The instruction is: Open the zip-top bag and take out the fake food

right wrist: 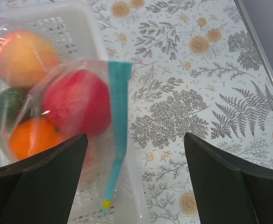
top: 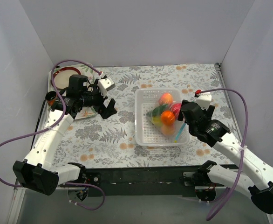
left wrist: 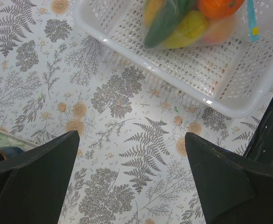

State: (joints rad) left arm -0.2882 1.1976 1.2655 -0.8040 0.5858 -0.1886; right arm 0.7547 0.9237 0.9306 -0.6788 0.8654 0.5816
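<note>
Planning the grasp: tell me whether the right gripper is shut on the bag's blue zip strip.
No; the right gripper is wide open, its fingers clear of the blue zip strip.

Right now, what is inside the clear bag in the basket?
The bag holds a red fruit, an orange fruit, a peach-coloured fruit, a dark green piece and a yellow piece, all toys. Whatever lies beneath these is covered.

The zip-top bag (right wrist: 119, 107), seemingly zipped, lies in the basket (top: 143, 131) holding fake food (right wrist: 76, 100).
</note>
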